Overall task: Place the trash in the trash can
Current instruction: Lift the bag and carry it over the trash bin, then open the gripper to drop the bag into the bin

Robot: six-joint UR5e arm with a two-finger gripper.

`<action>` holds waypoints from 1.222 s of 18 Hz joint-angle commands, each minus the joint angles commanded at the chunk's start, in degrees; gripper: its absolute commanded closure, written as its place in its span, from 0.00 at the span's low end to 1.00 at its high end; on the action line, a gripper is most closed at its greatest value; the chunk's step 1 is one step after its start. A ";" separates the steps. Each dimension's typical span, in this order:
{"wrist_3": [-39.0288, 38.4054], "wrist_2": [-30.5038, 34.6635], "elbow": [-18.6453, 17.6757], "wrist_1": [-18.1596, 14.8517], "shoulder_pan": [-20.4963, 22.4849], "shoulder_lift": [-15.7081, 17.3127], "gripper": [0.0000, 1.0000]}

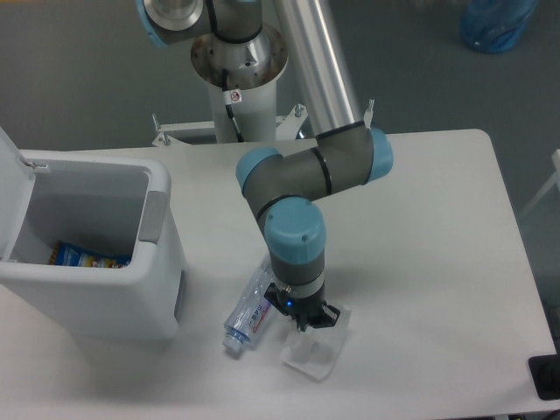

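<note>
The crushed clear bottle (249,308) with a blue-and-red label lies on the white table (437,262), just right of the trash can. The clear whitish cup-like container (313,352) is held in my gripper just above the table, to the bottle's right. My gripper (304,320) points straight down over the container's far-left edge, next to the bottle. Its dark fingers (329,315) are closed on the container, and the wrist hides much of them. The white trash can (96,254) stands at the left with its lid (13,157) swung up and a grey panel (154,215) on its right side.
A blue-and-yellow wrapper (83,256) lies inside the trash can. The arm's base (238,66) stands at the table's back edge. A blue bag (497,22) sits on the floor at the far right, and a black object (544,378) at the table's front right corner.
</note>
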 joint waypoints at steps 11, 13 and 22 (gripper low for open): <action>-8.35 -16.62 0.88 -5.17 0.19 15.63 1.00; -8.62 -20.14 0.79 -7.11 0.01 19.85 1.00; -12.65 -23.15 -2.10 -8.61 -8.58 29.71 1.00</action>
